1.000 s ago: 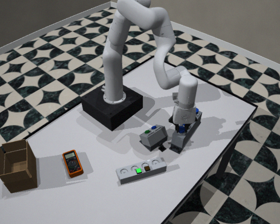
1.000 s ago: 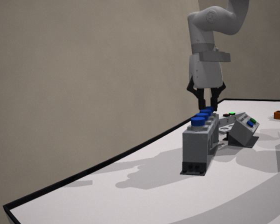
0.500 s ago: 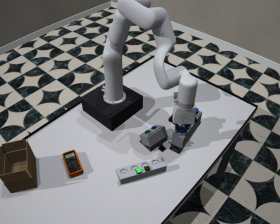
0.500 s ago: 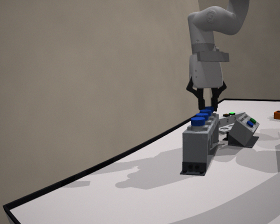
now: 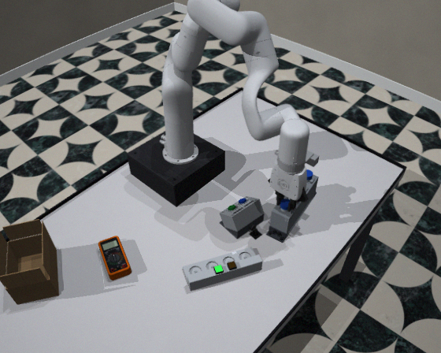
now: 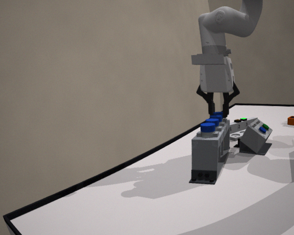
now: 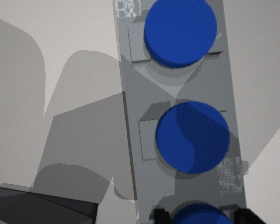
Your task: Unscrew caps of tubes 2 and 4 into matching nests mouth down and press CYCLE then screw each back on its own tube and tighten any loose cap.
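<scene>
The grey decapping station (image 5: 294,205) holds four tubes with blue caps, all on. My gripper (image 6: 218,114) stands upright over the end tube farthest from the exterior camera, which is tube 4. It is shut on that tube's cap (image 7: 203,216), seen between the fingertips at the bottom edge of the wrist view. Two neighbouring caps (image 7: 192,137) (image 7: 180,31) lie beyond it. The cap tray (image 5: 222,269) has empty nests; its green lamp (image 5: 218,269) is lit and its amber lamp (image 5: 231,265) is dark. The key housing (image 5: 242,216) carries the blue CYCLE key (image 5: 242,201) and the green READY key (image 5: 232,207).
An orange multimeter (image 5: 114,258) and an open cardboard box (image 5: 25,261) sit at the table's left. The black arm base (image 5: 176,167) stands behind the key housing. The station is close to the table's right edge.
</scene>
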Robot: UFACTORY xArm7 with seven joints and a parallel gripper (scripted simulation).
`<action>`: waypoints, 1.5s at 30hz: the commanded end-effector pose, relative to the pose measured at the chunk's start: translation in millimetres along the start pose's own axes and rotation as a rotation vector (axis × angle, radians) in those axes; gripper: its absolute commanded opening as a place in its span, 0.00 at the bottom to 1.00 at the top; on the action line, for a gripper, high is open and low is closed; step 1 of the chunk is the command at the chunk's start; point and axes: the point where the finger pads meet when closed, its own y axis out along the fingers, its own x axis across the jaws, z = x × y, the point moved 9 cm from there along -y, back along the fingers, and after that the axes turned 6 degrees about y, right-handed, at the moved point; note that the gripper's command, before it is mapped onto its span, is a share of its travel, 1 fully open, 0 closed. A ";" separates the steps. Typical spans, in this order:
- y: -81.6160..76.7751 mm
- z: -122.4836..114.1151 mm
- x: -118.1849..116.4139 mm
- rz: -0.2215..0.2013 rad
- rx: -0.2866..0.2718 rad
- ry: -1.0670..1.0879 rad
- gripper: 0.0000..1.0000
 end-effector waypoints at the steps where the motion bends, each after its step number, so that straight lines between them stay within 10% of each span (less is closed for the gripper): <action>1: -1.0 2.9 1.6 -0.001 -0.024 0.143 0.00; 17: -0.7 2.8 1.6 -0.006 -0.024 0.530 0.00; 18: -0.7 2.9 1.6 -0.006 -0.024 0.530 0.46; 28: -0.8 2.9 1.6 -0.006 -0.024 0.530 0.46; 45: -45.7 4.0 1.7 -0.006 -0.024 0.530 0.46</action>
